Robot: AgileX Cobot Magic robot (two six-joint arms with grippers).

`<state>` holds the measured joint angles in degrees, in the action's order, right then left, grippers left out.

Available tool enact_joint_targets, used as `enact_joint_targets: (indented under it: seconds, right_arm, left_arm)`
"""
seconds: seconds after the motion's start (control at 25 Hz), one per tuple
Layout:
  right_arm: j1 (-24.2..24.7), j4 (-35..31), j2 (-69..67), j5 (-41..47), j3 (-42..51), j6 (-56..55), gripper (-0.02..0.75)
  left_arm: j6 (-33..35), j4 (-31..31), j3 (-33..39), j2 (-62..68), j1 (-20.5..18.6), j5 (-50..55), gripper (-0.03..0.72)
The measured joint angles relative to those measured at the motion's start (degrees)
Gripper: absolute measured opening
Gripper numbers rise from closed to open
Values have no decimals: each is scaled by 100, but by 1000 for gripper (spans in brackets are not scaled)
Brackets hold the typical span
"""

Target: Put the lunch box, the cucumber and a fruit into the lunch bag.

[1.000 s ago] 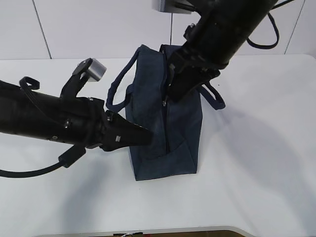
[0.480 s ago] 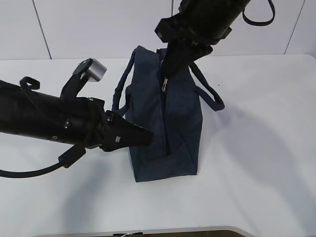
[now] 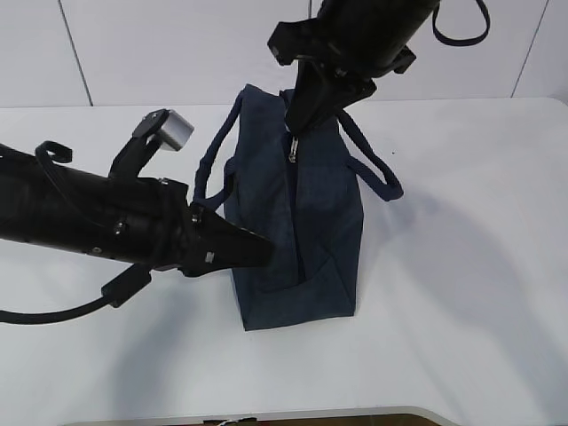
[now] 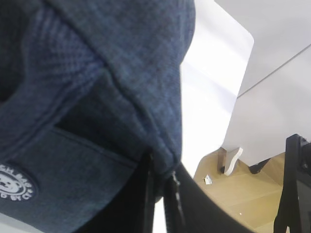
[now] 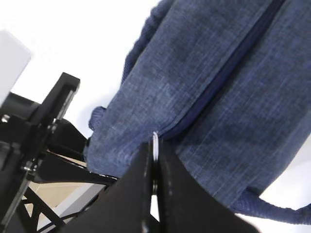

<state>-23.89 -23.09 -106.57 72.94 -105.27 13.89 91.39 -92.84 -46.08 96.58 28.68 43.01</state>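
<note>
Your lunch bag (image 3: 297, 222) stands mid-table. Your left gripper (image 3: 257, 250) is clenched on fabric at the bag's near left side. Your right gripper (image 3: 297, 120) is pinched on the silver ring pull (image 3: 291, 147) at the zipper's far end.

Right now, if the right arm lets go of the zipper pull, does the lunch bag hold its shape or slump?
Likely slumps somewhat: the lunch bag is soft fabric, creased and sagging near its base. It probably stays upright, since the left tool pinches its side. The handles already droop, so they look floppy.
</note>
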Motion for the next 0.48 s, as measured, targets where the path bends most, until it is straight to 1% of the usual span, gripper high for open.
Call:
enact_joint_targets:
  seconds: [0.2, 0.48]
  right_arm:
    - [0, 0, -6, 17, -152, -125, 5]
    - [71, 92, -260, 102, -652, -528, 5]
  left_arm:
    - [0, 0, -7, 0, 0, 0, -9]
    - [0, 0, -7, 0, 0, 0, -9]
